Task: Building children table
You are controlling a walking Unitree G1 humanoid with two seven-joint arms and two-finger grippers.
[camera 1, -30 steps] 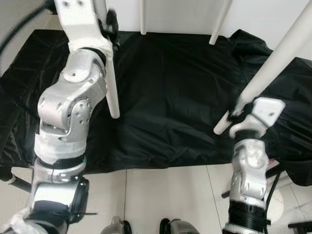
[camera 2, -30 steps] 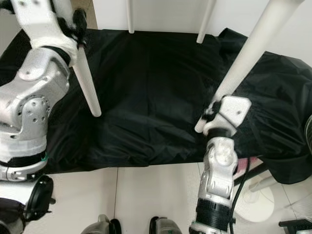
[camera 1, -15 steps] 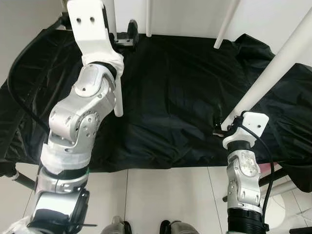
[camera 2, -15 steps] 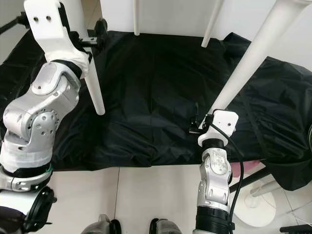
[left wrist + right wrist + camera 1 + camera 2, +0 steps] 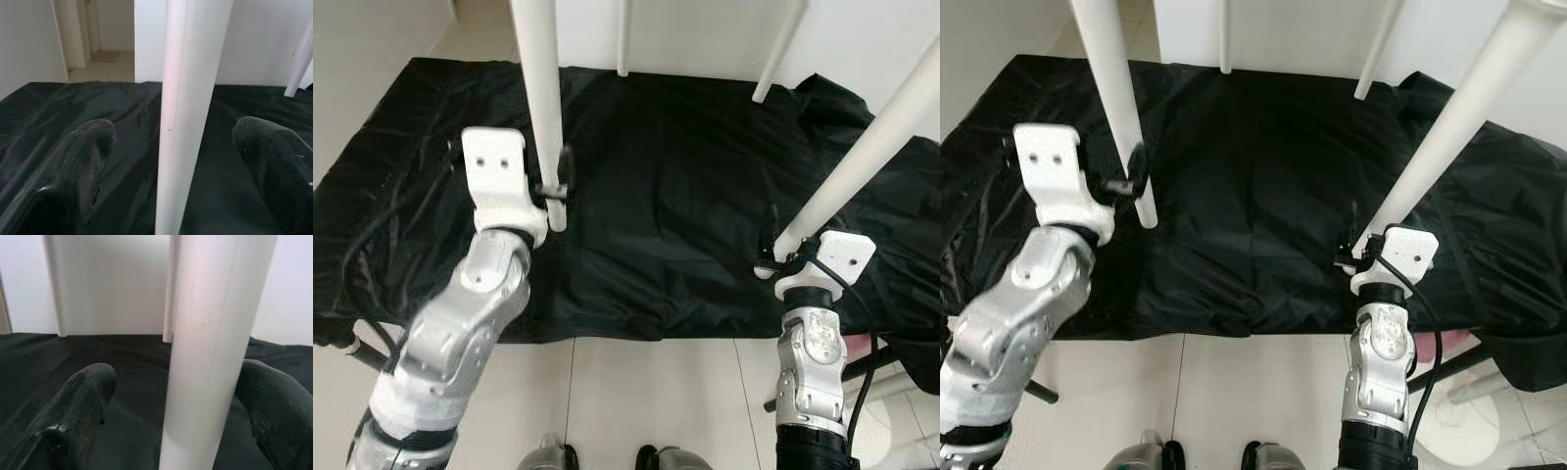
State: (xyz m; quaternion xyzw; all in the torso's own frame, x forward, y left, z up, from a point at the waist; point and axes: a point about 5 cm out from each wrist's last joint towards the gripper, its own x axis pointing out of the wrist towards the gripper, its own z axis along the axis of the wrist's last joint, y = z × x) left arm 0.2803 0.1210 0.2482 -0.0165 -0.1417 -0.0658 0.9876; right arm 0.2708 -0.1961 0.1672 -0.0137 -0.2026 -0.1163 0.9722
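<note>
Lowered since the earlier frame, left tool (image 5: 555, 186) straddles the near-left round white table leg (image 5: 540, 98), fingers apart; right tool (image 5: 773, 257), open, straddles the near-right leg (image 5: 862, 147); black cloth (image 5: 666, 196) lies beneath.

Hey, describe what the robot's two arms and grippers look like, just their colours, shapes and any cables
Both arms are silver metal with rounded jointed segments and black ribbed collars lower down. Each wrist carries a boxy white housing; the left arm's shows two small holes. A thin black cable loops beside the right arm. The left gripper and right gripper each have two thick, rounded black fingers with a matte, slightly scuffed surface.
</note>
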